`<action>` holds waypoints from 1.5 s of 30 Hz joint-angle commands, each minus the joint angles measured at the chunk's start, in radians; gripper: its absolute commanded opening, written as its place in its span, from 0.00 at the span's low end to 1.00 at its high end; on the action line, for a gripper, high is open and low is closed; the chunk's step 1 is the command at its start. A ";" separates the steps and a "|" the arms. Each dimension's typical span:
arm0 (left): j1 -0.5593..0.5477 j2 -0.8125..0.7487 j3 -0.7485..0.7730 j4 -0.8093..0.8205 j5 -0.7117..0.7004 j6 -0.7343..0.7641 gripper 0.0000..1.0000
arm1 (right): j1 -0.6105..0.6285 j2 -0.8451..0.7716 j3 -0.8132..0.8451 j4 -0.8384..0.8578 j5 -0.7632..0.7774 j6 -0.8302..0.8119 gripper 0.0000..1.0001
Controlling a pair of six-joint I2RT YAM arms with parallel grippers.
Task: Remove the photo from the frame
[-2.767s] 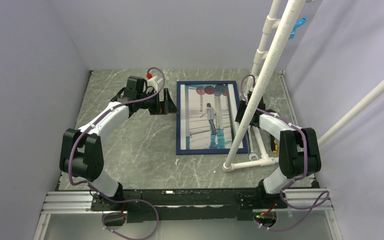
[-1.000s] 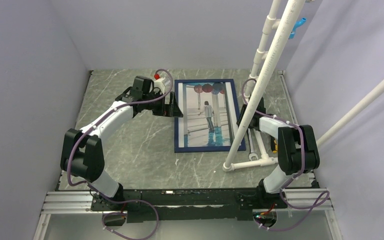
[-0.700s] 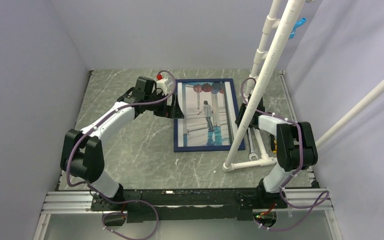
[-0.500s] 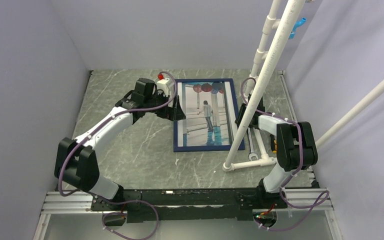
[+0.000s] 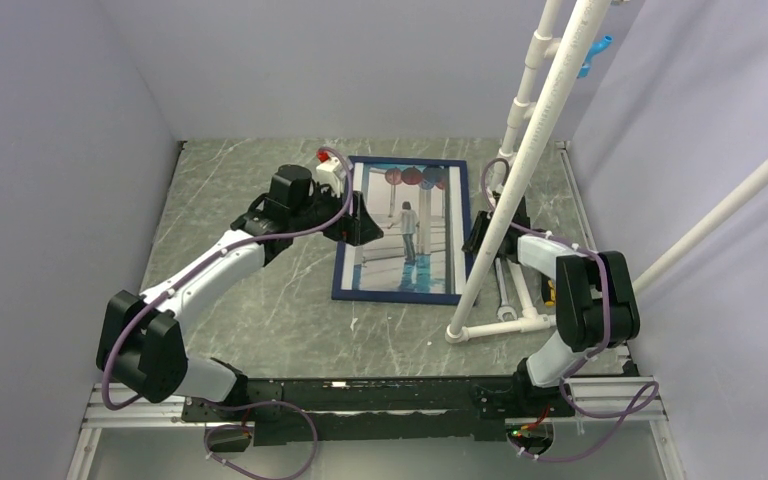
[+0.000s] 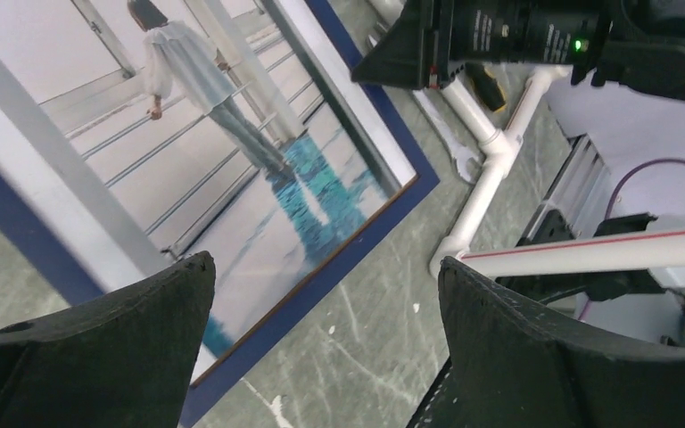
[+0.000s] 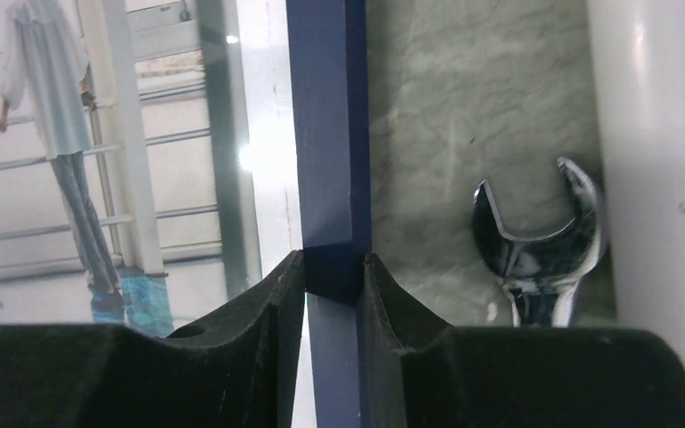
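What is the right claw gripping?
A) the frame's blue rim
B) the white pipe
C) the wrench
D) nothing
A: in the right wrist view the right claw pinches the frame by its rim, and the wrench lies apart from it.

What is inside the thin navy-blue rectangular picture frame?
The large print of a person among white columns fills the frame, picture side up. Its back and the table under it are covered.
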 commanded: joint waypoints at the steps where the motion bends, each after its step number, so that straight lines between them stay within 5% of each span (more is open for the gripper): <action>1: -0.045 -0.013 -0.007 0.044 -0.088 -0.140 0.96 | 0.006 -0.116 -0.011 0.055 -0.104 0.052 0.00; 7: -0.185 0.049 0.009 0.015 -0.282 -0.248 0.89 | 0.011 -0.160 -0.038 0.137 -0.133 0.156 0.00; 13: -0.411 0.027 -0.069 0.127 -0.622 0.036 0.93 | 0.055 -0.161 -0.013 0.121 -0.127 0.232 0.00; 17: -0.479 0.014 -0.113 0.174 -0.724 0.159 0.94 | 0.065 -0.152 0.026 0.031 -0.065 0.219 0.00; 20: -0.489 -0.016 -0.144 0.153 -0.701 0.135 0.94 | 0.063 -0.144 0.041 -0.031 0.006 0.157 0.03; 24: -0.495 -0.080 -0.233 0.167 -0.629 0.068 0.93 | 0.045 -0.120 0.036 -0.052 0.027 0.097 0.39; 28: -0.510 -0.167 -0.353 0.246 -0.589 0.003 0.94 | 0.021 -0.108 0.006 0.003 -0.004 0.070 0.52; 45: -0.521 -0.316 -0.544 0.355 -0.565 -0.110 0.97 | -0.010 0.045 -0.004 0.094 -0.055 0.115 0.50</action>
